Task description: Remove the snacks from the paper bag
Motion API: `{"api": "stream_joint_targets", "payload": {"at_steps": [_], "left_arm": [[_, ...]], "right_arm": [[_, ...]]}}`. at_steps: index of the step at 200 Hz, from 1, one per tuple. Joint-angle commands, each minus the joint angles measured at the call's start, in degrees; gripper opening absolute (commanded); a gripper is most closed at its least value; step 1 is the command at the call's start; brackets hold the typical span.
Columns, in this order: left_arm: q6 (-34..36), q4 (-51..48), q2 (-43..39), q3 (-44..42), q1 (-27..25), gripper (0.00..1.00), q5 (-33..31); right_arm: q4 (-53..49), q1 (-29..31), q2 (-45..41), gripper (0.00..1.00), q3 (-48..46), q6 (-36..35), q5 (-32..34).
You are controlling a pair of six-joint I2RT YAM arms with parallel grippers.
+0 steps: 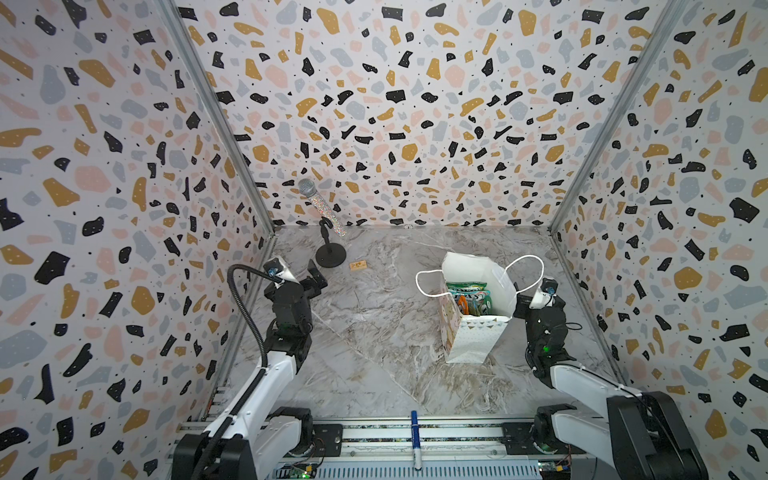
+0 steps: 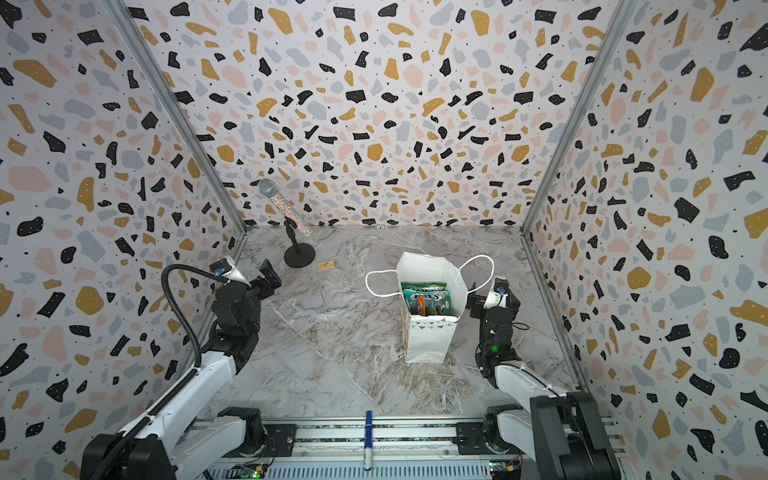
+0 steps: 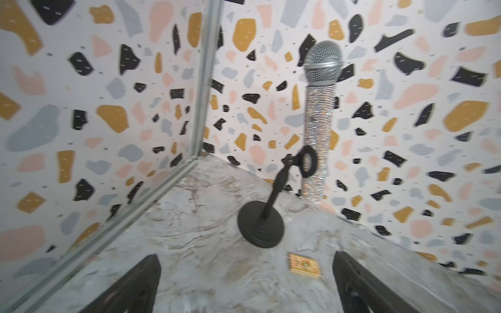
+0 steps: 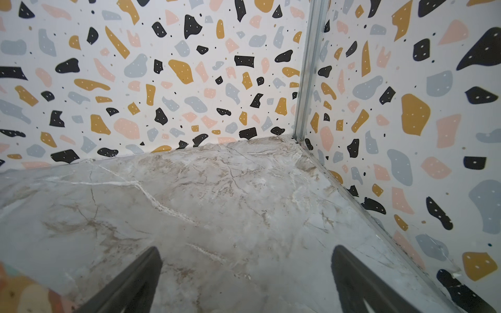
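Note:
The white paper bag (image 1: 473, 343) (image 2: 429, 343) stands upright right of the middle in both top views, mouth open and cord handles flopped to each side. Inside it the snacks (image 1: 467, 296) (image 2: 424, 296) stand on edge; green, teal and orange packets show. My right gripper (image 1: 522, 304) (image 2: 474, 302) sits just right of the bag. In the right wrist view it (image 4: 246, 268) is open over bare marble. My left gripper (image 1: 316, 277) (image 2: 270, 276) is open at the far left, away from the bag, with nothing between its fingers (image 3: 141, 284).
A glittery microphone (image 1: 322, 208) (image 3: 318, 130) on a black round stand (image 1: 330, 254) occupies the back left. A small tan printed box (image 1: 358, 265) (image 3: 304, 265) lies beside the stand, ahead of my left gripper. A blue pen (image 1: 414, 440) rests on the front rail. Patterned walls enclose three sides.

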Motion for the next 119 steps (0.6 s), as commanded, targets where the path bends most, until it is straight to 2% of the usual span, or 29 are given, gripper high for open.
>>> {"api": "stream_joint_targets", "payload": {"at_steps": [1,32,59,91,119], "left_arm": [[-8.6,-12.8,-2.4,4.0,-3.8,1.0,12.8],[-13.1,-16.8,-5.9,8.5,-14.2,1.0,14.5],[-14.7,-18.4,-4.9,12.9,-23.0,0.95,14.8],[-17.6,-15.9,-2.1,15.6,-30.0,0.86,15.9],[-19.7,-10.1,1.5,16.3,-33.7,0.81,18.5]], "right_arm": [[-14.7,0.3,-4.5,0.99,2.6,7.4,0.3],[-22.8,0.1,-10.5,0.99,4.0,9.2,-4.0],[-28.8,0.1,-15.0,0.99,5.6,9.9,-11.5],[-32.8,0.2,-18.8,0.99,6.6,10.1,-17.0],[-34.1,0.2,-20.1,0.99,6.8,10.2,-19.1]]}}
